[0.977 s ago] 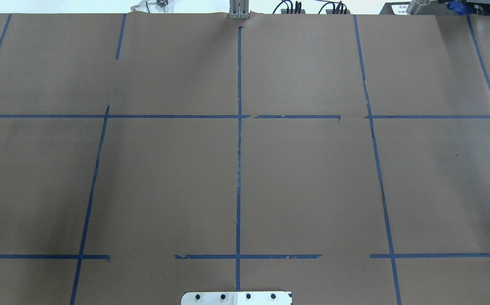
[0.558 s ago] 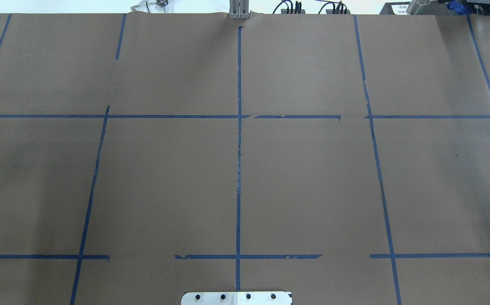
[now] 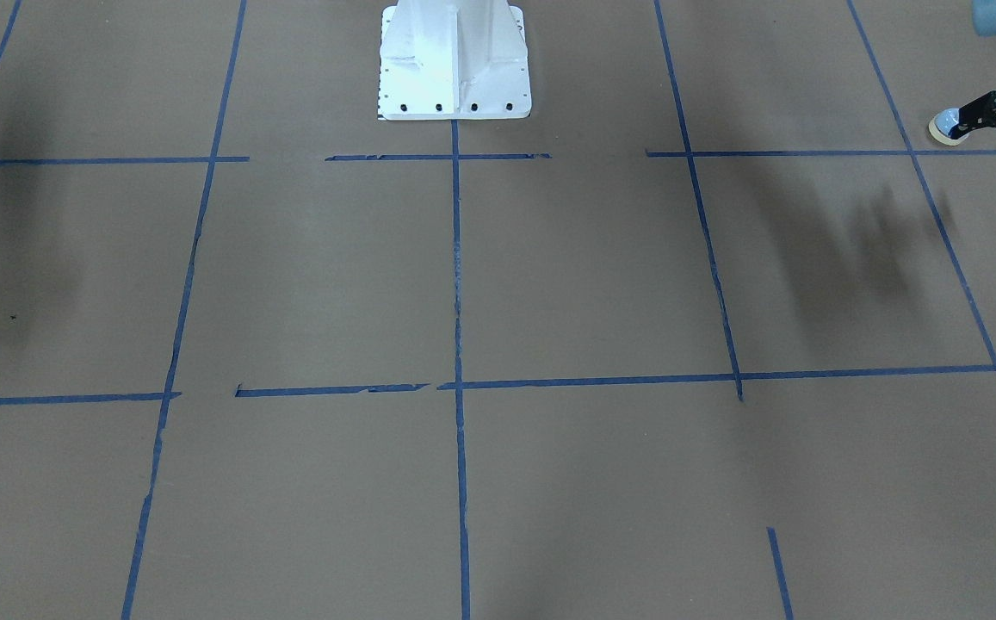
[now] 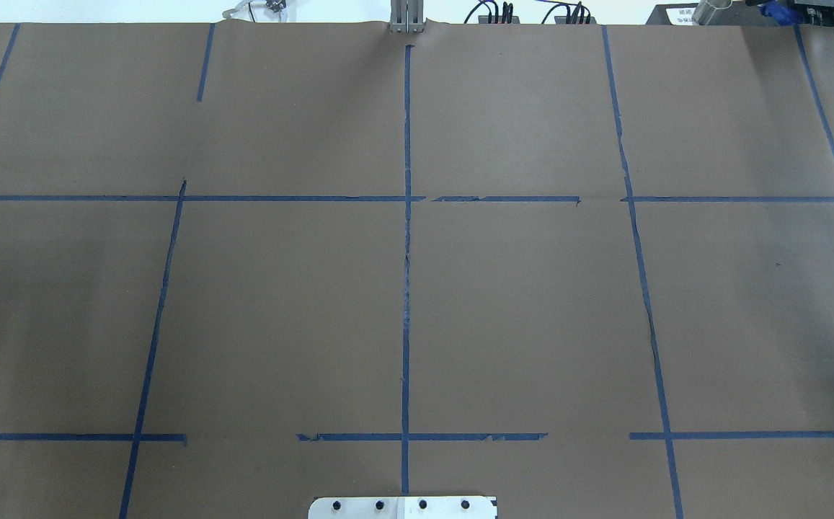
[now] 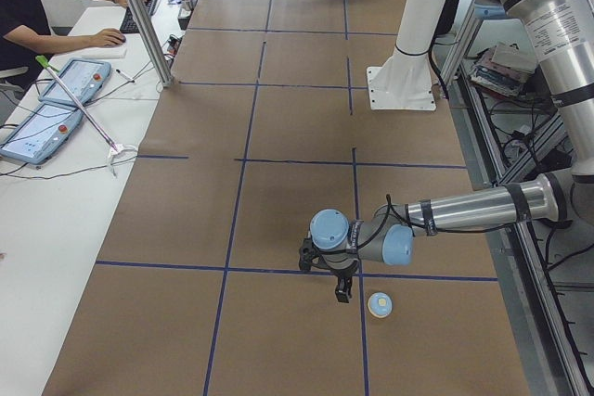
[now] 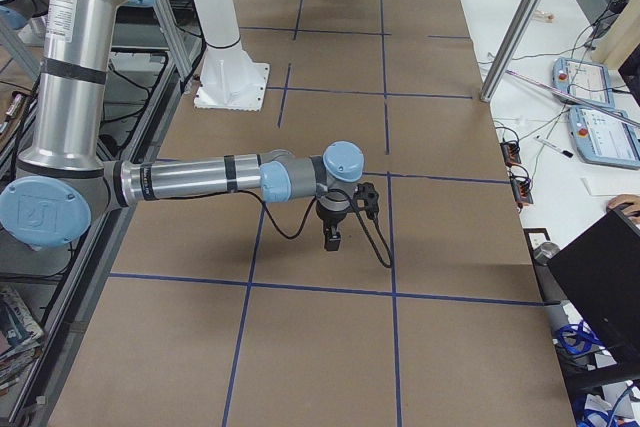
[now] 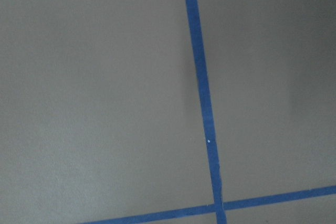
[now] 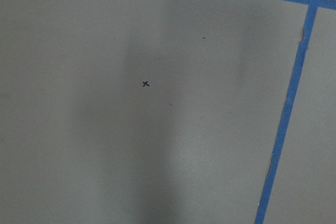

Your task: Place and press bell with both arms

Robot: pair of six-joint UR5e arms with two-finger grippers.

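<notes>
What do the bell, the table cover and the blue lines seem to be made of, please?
Bell: likely painted metal or plastic; smooth light-blue dome, cream rim.
Table cover: probably matte brown paper; slight wrinkles.
Blue lines: adhesive tape; torn, frayed edges.

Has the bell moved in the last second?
Cannot tell. The overhead view, the only earlier one, never shows the bell; now it sits on the table beside a tape line.

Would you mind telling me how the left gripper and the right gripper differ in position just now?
The left gripper hangs close beside the bell; the right gripper is toward the opposite end of the table, well away from it.
The left gripper is over crossing blue tape; the right gripper is over plain brown paper with a small pen cross.
Both point down at the table.
</notes>
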